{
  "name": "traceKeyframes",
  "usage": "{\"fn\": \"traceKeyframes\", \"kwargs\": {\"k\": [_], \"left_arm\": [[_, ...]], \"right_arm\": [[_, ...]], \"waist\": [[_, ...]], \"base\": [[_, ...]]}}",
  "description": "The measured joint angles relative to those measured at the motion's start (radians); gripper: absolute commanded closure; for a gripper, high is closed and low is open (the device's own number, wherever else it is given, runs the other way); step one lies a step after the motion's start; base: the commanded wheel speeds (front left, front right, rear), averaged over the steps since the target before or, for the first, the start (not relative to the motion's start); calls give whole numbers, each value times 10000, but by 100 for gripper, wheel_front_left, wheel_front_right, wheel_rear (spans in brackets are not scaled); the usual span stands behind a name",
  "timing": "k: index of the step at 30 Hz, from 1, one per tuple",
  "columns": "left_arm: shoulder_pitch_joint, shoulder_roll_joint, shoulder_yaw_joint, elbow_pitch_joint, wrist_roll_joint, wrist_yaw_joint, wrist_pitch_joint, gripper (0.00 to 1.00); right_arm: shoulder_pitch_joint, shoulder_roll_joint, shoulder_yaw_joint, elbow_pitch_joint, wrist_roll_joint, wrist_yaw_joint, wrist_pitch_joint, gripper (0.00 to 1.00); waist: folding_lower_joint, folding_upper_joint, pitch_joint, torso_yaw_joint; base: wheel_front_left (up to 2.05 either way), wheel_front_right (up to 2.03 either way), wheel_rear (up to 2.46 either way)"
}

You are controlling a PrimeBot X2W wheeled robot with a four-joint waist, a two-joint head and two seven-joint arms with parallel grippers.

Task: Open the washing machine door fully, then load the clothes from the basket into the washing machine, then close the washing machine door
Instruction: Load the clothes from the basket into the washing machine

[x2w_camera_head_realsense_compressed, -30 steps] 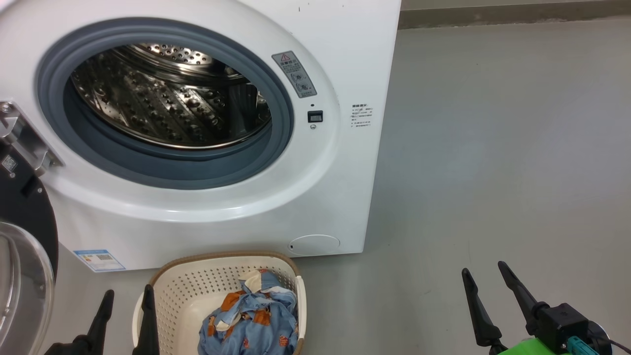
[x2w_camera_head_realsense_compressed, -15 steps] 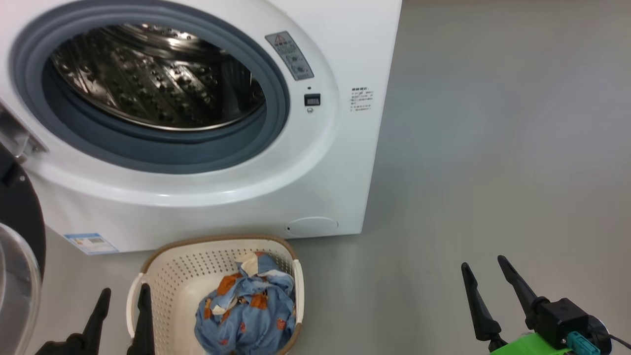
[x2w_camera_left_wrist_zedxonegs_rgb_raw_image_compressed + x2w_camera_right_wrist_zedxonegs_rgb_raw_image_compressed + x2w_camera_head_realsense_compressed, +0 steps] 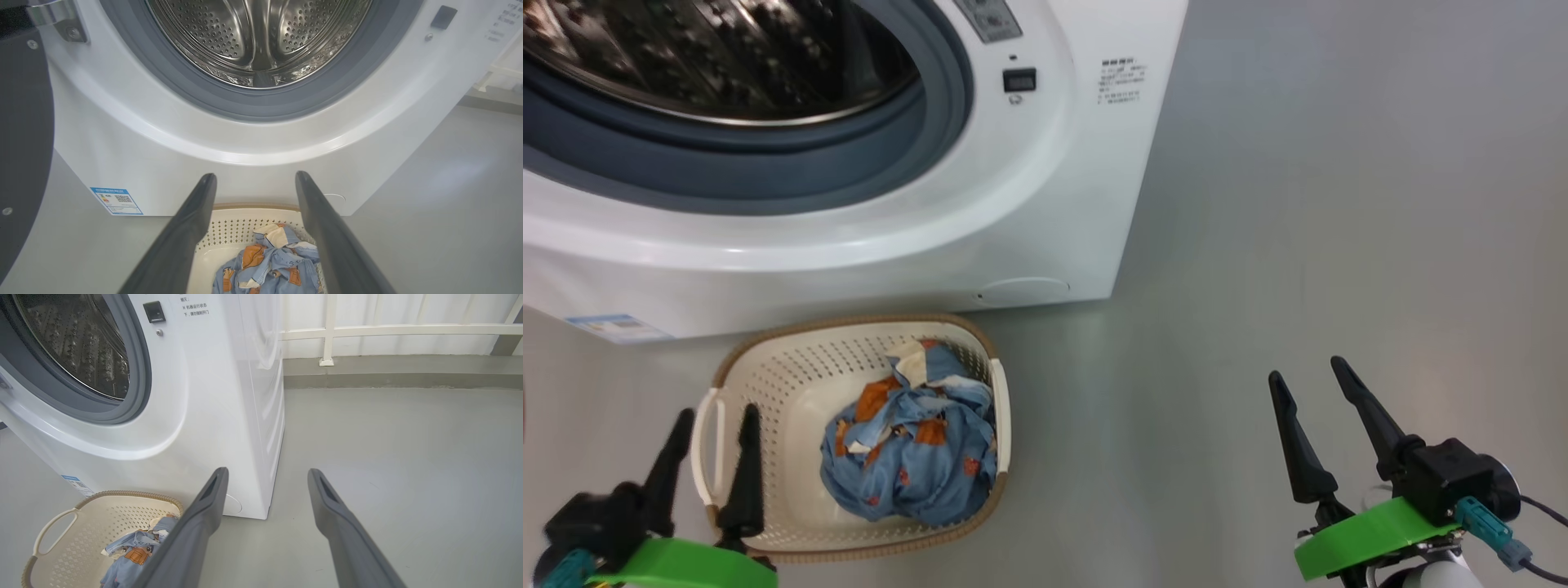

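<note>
The white washing machine stands with its steel drum exposed. Its door hangs swung out at the left, black rim showing in the left wrist view. On the floor in front sits the cream basket, with the light blue clothes bundled in its right half. My left gripper is open and empty, its fingertips over the basket's left handle. My right gripper is open and empty above bare floor, well right of the basket. The left gripper faces the machine front; the right gripper faces the machine's corner.
Grey floor spreads to the right of the machine. A white railing and a low grey kerb run along the far wall. A blue label sticker and a round service flap mark the machine's lower front.
The head camera has tilted down, so the machine and basket have slid up the picture and the basket shows whole. Both grippers stay open, and the clothes lie as before.
</note>
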Motion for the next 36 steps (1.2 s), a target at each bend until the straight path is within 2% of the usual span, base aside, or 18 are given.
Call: {"fn": "traceKeyframes", "kwargs": {"k": [6, 15, 24, 36], "left_arm": [[-619, 681, -1256, 612, -725, 0, 0, 0], [-1781, 1636, -2132, 1409, -1703, 0, 0, 0], [-2563, 2585, -3720, 2690, -2863, 0, 0, 0], [-3861, 3808, -5576, 3333, -3678, 0, 2, 0]], "right_arm": [[-290, -6, 232, -69, 0, 0, 0, 0], [-686, -8, 380, -453, 2, 0, -2, 0], [-919, -6, 617, -773, 284, 0, -2, 0], [-1108, -6, 790, -1103, 738, 0, -2, 0]], "waist": [[0, 0, 804, -204], [0, 0, 2025, -675], [0, 0, 3201, -1234], [0, 1, 4642, -1901]], "base": [[0, 0, 0], [0, 0, 0], [0, 0, 0], [0, 0, 0]]}}
